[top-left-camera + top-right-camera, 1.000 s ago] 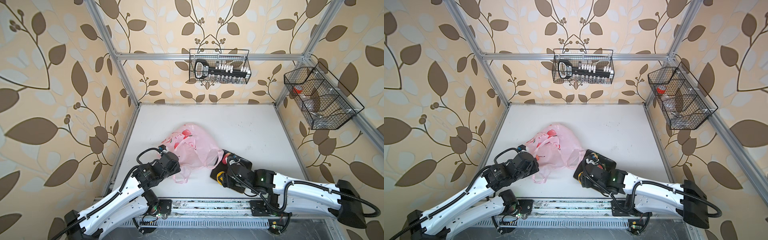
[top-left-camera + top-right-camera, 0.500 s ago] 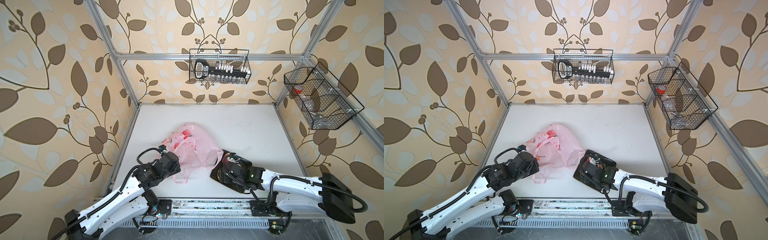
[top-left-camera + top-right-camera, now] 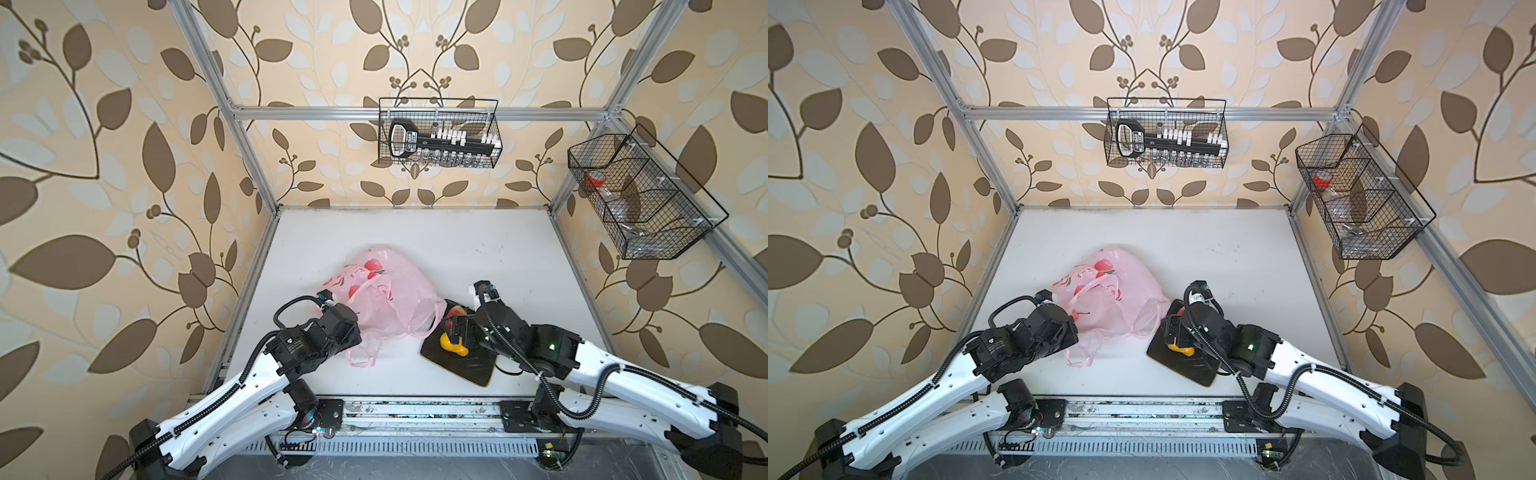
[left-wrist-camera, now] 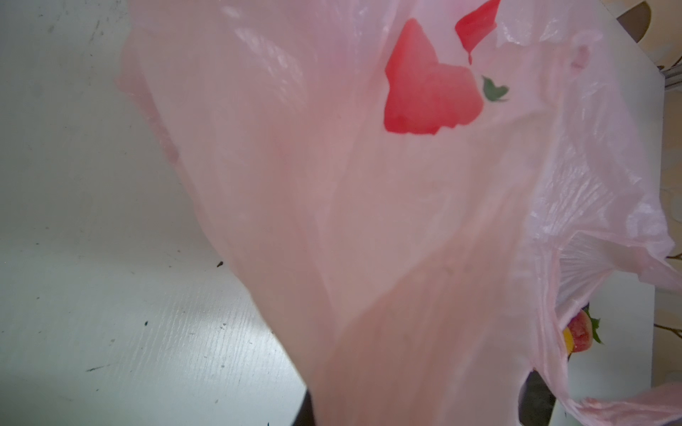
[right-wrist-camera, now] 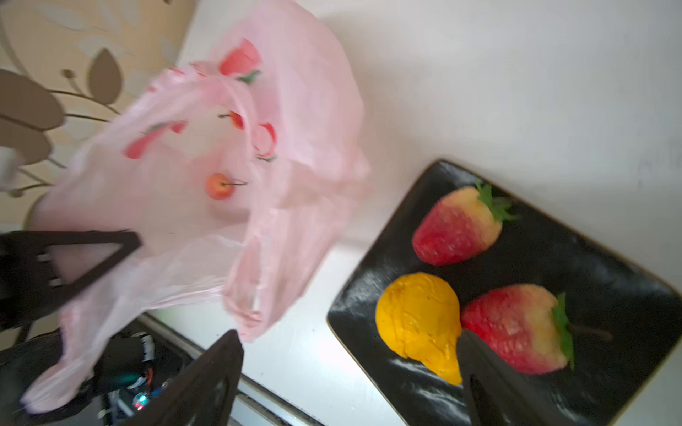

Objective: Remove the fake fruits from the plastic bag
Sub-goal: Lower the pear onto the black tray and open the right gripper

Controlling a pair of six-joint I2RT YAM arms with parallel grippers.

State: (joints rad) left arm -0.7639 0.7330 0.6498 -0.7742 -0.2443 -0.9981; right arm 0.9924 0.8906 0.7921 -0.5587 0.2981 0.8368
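Note:
The pale pink plastic bag [image 3: 386, 291] [image 3: 1117, 291] lies crumpled left of the table's middle. My left gripper [image 3: 353, 322] [image 3: 1073, 324] is shut on the bag's near edge, and the film [image 4: 369, 221] hides its jaws in the left wrist view. Two small red fake fruits [image 5: 219, 186] with stems show inside the bag [image 5: 295, 110]. A square black plate [image 3: 465, 368] [image 5: 553, 239] carries a yellow pear [image 3: 453, 345] [image 5: 420, 321] and two strawberries [image 5: 457, 228] [image 5: 516, 332]. My right gripper [image 3: 453, 332] [image 5: 348, 333] hovers open over the plate's left edge, holding nothing.
A wire basket [image 3: 438, 133] with tools hangs on the back wall. Another wire basket [image 3: 640, 199] hangs on the right wall. Metal frame posts stand at the table's corners, and a rail [image 3: 415, 409] runs along its front edge.
My right gripper's jaws have spread wider over the plate and its arm has swung back to the right. The yellow pear now shows on the plate. Left arm and bag are unchanged.

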